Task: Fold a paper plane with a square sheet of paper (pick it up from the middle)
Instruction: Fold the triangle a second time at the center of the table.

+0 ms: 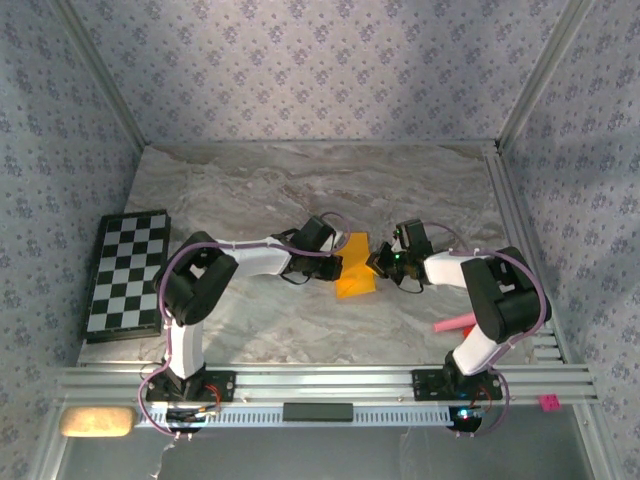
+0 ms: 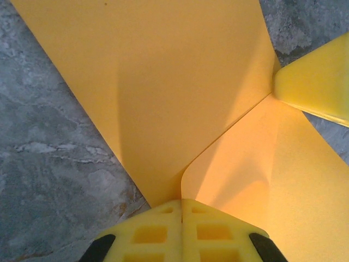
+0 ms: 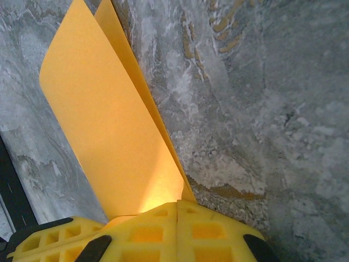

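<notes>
The square sheet of paper (image 1: 356,276), plain orange-yellow, lies loosely doubled over between my two grippers on the middle of the marble table (image 1: 300,190). My left gripper (image 1: 341,264) holds its left side. In the left wrist view the yellow jaws (image 2: 181,210) are pressed together on the sheet (image 2: 163,93), which fans up in two flaps. My right gripper (image 1: 377,262) is shut on the opposite edge. Its jaws (image 3: 177,212) pinch the paper (image 3: 109,125) where two layers meet. A paper plane is out of view.
A black-and-white chequered board (image 1: 128,272) lies at the table's left edge. A pink stick (image 1: 452,323) lies by the right arm's base. An aluminium rail (image 1: 320,385) runs along the near edge, with patterned walls on three sides.
</notes>
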